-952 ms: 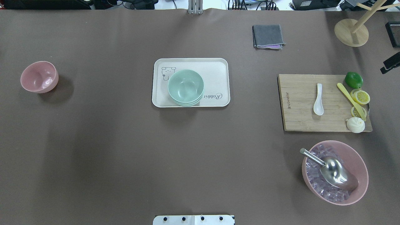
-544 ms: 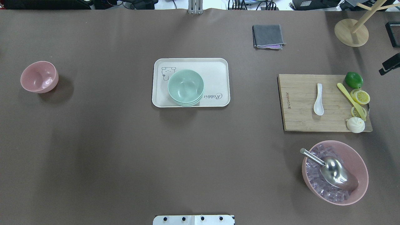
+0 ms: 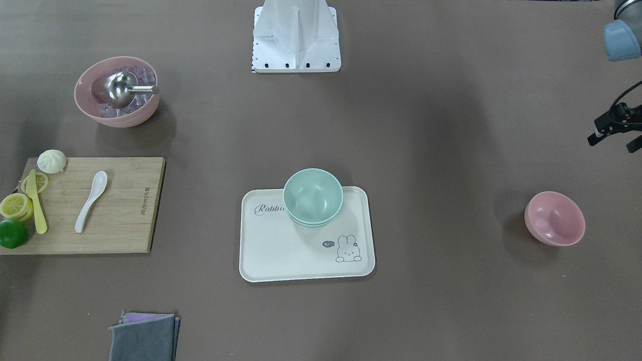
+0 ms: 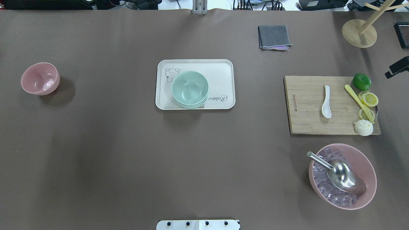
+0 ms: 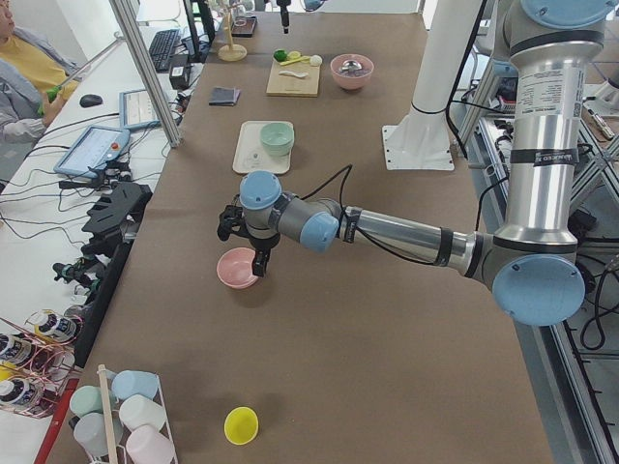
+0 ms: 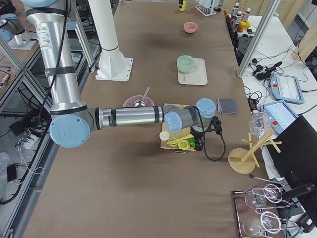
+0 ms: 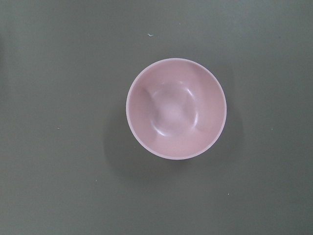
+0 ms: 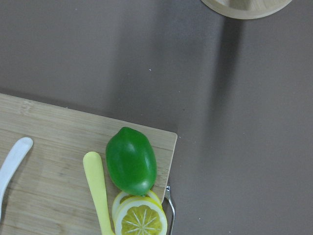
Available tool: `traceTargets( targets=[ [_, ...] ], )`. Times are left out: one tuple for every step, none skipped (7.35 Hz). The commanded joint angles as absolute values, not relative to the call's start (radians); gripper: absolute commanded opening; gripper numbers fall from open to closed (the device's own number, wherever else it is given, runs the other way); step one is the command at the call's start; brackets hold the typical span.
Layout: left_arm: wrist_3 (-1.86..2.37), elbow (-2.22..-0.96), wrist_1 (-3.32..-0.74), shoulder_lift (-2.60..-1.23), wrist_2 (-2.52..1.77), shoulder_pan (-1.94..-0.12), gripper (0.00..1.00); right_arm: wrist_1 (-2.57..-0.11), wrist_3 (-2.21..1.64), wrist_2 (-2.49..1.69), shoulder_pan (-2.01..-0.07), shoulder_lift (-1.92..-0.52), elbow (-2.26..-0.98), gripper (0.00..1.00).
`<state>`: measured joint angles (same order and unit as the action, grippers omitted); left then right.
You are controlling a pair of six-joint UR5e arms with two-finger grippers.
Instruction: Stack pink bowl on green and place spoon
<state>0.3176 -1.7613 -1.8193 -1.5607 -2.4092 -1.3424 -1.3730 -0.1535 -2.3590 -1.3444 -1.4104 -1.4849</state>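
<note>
The small pink bowl [image 4: 40, 78] stands upright and alone at the table's far left. It fills the middle of the left wrist view [image 7: 176, 115]. The two nested mint green bowls [image 4: 189, 88] sit on a cream tray [image 4: 220, 73] at the table's middle. The white spoon [image 4: 326, 101] lies on a wooden cutting board [image 4: 306, 121] on the right. My left gripper [image 3: 609, 144] hangs above the pink bowl, its two dark fingers apart and empty. My right gripper [image 4: 396, 68] shows only partly at the right edge, above the board's far corner, and its jaws are not clear.
A lime [image 4: 361, 81], lemon slices, a yellow knife [image 4: 358, 102] and a white bun share the board. A large pink bowl [image 4: 367, 166] with ice cubes and a metal scoop stands at the near right. A grey cloth [image 4: 274, 37] and a wooden stand [image 4: 354, 33] are at the back.
The visible part of my right gripper has edged slightly inward from the right edge. The bowls, tray and spoon have not moved.
</note>
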Motion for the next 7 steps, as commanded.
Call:
traceTargets(
  targets=[
    [0.319, -1.763, -1.827, -1.555, -2.402, -1.342, 0.98, -1.368, -0.16, -2.361, -1.341, -1.411, -1.496, 1.0],
    [0.322, -1.763, -1.824, -1.558, -2.305, -1.341, 0.98, -1.368, -0.158, -2.361, -1.341, -1.413, -1.499, 1.0],
    [0.321, -1.763, -1.819, -1.557, -2.23, -1.339, 0.98, -1.368, -0.158, -2.361, -1.341, -1.416, -1.499, 1.0],
    [0.311, -1.758, -1.819, -1.552, -2.224, -1.339, 0.98, -1.361, -0.158, -2.361, -1.341, -1.416, -1.502, 1.0],
    [0.31, -1.752, -1.819, -1.552, -2.227, -1.339, 0.98, -1.348, -0.16, -2.361, -1.333, -1.416, -1.494, 1.0],
    [0.32, -1.755, -1.824, -1.552, -2.241, -1.341, 0.98, -1.347, -0.163, -2.356, -1.328, -1.414, -1.5, 1.0],
    [0.319, -1.75, -1.824, -1.554, -2.241, -1.339, 0.98, -1.345, -0.198, -2.344, -1.322, -1.413, -1.502, 1.0]
  ],
)
